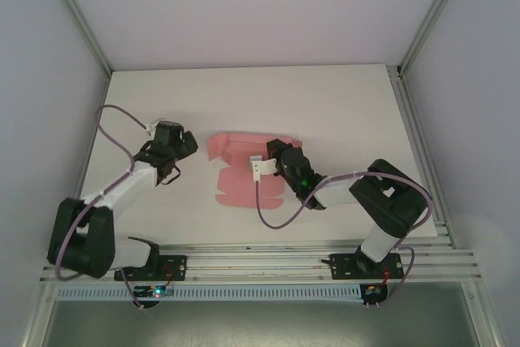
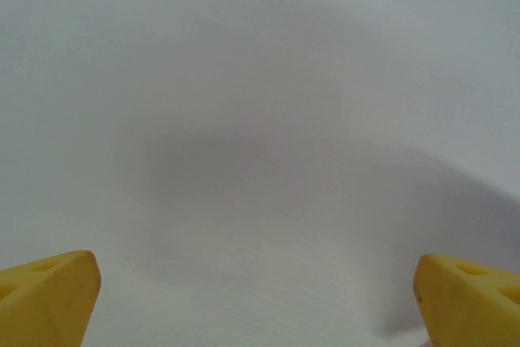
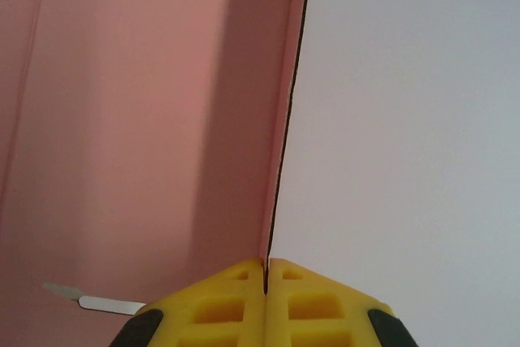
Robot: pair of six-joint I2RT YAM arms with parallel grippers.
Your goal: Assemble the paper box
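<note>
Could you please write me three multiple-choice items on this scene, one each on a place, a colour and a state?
1. Where does the paper box lie on the table?
A) in the far left corner
B) near the middle
C) at the right edge

2. What colour is the box?
A) pink
B) green
C) blue

3. How do the jaws of the left gripper stand?
A) shut on the box
B) shut on nothing
C) wide open

Key:
1 B: the top view shows it mid-table.
2 A: it is pink in the top and right wrist views.
3 C: its yellow fingers sit far apart over bare table.
</note>
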